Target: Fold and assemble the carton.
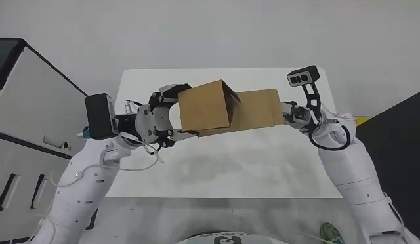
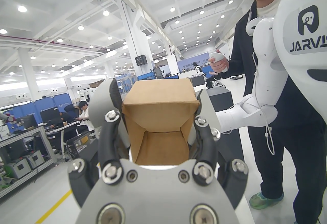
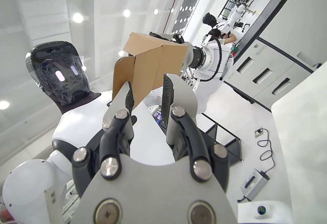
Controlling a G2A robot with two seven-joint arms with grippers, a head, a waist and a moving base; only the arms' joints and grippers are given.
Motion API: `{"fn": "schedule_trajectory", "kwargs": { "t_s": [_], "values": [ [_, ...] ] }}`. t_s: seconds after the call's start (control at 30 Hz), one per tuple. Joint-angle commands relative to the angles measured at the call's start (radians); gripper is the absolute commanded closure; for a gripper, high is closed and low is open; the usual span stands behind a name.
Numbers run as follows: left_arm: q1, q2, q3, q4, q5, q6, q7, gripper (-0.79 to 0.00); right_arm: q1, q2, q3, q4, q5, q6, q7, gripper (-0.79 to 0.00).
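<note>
The carton (image 1: 223, 106), plain brown corrugated cardboard half-formed into a box with loose flaps, hangs above the smooth white bench (image 1: 262, 172); the left end effector (image 2: 156, 94) clamps its open end; the right end effector (image 3: 147, 85) stands partly open around a flap edge.

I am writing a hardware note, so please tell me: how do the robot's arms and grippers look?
The left arm and right arm have glossy white rounded shells, black at the joints, each with a black camera near the wrist and a thin cable. The left gripper and right gripper match: grey metal base plate, silver screws, black link bars, two grey fingers with black ribbed pads.
</note>
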Motion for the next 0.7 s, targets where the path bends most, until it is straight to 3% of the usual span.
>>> {"fn": "schedule_trajectory", "kwargs": {
  "t_s": [0.0,0.67],
  "values": [
    [0.002,0.0,-0.002,-0.002,0.008,-0.001,-0.003,0.0,0.001,0.0,0.002,-0.008,-0.002,0.002,0.001,-0.222],
    [0.024,0.0,-0.019,-0.015,0.101,-0.022,-0.03,0.0,0.018,-0.007,-0.003,-0.051,-0.003,0.025,0.017,-0.222]
  ]
}}
